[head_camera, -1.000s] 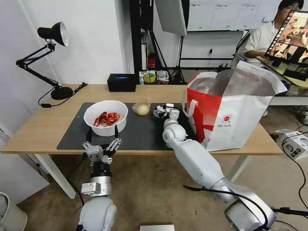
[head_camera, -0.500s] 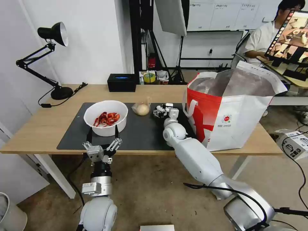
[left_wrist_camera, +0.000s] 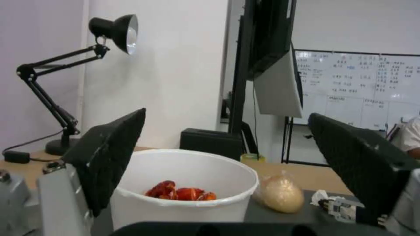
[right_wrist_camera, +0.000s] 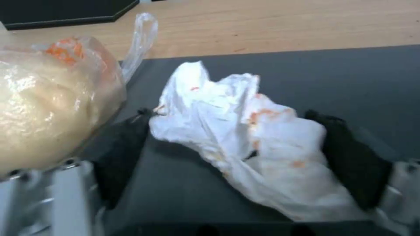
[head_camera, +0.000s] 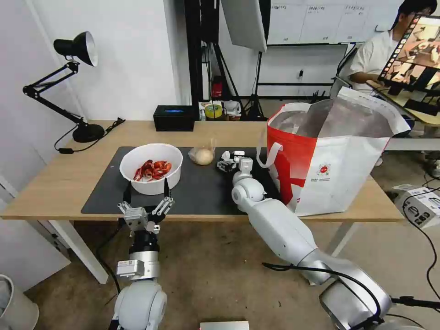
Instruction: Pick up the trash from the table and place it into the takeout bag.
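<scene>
A crumpled white tissue (right_wrist_camera: 245, 131) with orange stains lies on the dark mat (head_camera: 201, 192) of the table (head_camera: 59, 178). My right gripper (head_camera: 230, 160) is open around it, one black finger (right_wrist_camera: 122, 154) at each side. Beside it sits the clear bag with a pale bun (head_camera: 201, 156), close by in the right wrist view (right_wrist_camera: 44, 108). The white bowl (head_camera: 151, 185) of red crayfish shells stands left of the bun. My left gripper (head_camera: 146, 190) is open at the table's front edge, just short of the bowl (left_wrist_camera: 175, 213). The takeout bag (head_camera: 339, 165) stands open at the right.
A black desk lamp (head_camera: 73, 82) stands at the table's back left corner. A black box (head_camera: 174, 118) sits at the back edge. The bag's white loop handle (head_camera: 268, 156) hangs close to my right wrist. A carton (head_camera: 421, 206) lies on the floor at the right.
My right gripper has shifted slightly left and farther in around the tissue. The left arm has not moved.
</scene>
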Motion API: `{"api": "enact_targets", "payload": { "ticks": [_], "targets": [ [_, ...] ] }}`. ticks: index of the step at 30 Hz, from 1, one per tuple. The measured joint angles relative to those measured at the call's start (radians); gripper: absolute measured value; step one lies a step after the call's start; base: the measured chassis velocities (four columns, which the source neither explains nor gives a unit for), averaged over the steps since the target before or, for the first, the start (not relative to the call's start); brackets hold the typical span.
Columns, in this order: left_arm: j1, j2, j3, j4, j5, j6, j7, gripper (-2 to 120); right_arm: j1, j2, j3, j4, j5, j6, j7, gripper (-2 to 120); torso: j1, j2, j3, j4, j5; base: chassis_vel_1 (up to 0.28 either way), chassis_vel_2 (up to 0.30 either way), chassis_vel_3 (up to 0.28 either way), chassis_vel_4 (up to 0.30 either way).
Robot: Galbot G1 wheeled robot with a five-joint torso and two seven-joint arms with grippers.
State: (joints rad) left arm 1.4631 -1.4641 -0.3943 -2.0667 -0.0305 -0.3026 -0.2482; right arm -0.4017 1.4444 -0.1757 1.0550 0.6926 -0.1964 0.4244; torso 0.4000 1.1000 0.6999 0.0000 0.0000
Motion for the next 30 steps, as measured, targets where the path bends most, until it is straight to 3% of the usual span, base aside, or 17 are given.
{"api": "enact_targets", "payload": {
  "ticks": [24,30],
  "targets": [
    [-0.001,-0.003,0.0,0.004,-0.001,0.0,0.0,100,-0.005,-0.003,0.004,-0.003,0.003,-0.003,0.001,0,0.0,0.0,0.0,0.0,0.0,0.0,0.0,0.0,0.0],
    [-0.005,-0.004,0.0,0.006,-0.001,0.0,0.0,100,-0.003,-0.003,0.004,-0.004,0.003,-0.003,0.001,0,0.0,0.0,0.0,0.0,0.0,0.0,0.0,0.0,0.0]
  ]
}}
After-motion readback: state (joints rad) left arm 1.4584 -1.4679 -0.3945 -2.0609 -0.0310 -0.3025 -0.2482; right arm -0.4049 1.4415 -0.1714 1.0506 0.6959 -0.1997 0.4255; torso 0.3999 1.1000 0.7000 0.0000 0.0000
